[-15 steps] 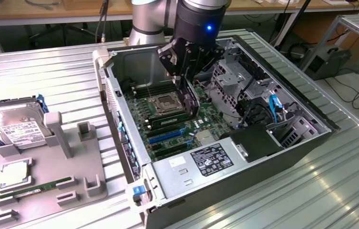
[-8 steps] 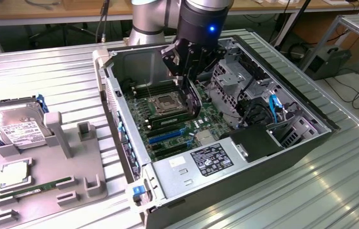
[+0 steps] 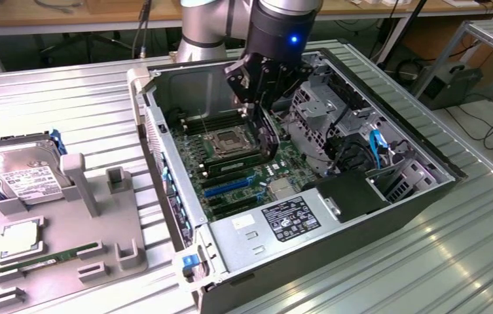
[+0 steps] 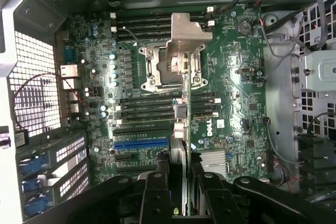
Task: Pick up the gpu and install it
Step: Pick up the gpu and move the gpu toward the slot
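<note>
The gpu (image 4: 181, 119) is a thin dark card seen edge-on, with a silver end bracket (image 4: 187, 35) bent over at one end. It hangs upright inside the open case (image 3: 421, 196), clamped between the fingers of the gripper (image 4: 181, 182). It is held above the board (image 4: 236, 77) — over the CPU socket (image 4: 157, 66) and the long slots beside it — and is not seated.

The exterior view looks slantwise down on the whole case (image 3: 377, 248); the wrist view, behind the gripper (image 4: 181, 176), closely faces the shared motherboard (image 4: 231, 77).
</note>
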You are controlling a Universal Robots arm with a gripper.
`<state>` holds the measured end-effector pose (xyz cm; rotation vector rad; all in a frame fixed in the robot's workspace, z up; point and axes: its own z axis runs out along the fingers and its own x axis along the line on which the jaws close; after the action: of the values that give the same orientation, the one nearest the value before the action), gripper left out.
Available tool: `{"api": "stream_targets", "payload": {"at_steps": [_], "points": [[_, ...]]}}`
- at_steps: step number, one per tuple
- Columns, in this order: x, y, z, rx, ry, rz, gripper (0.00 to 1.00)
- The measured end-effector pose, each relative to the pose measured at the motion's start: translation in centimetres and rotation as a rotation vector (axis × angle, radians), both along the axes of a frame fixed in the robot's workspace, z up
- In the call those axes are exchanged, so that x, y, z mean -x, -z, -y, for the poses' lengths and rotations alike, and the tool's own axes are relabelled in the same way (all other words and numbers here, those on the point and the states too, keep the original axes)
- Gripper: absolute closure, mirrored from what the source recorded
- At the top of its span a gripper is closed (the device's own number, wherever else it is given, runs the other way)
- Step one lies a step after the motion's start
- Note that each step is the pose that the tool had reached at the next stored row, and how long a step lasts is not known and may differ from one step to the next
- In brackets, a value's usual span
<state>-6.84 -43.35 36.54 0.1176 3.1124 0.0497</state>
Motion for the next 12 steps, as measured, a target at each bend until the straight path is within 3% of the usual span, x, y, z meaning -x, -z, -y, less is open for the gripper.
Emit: {"api": "stream_targets", "payload": {"at_steps": [12], "points": [[-1.1,0.44,-0.48,0.0005,0.0,0.0,0.74]]}}
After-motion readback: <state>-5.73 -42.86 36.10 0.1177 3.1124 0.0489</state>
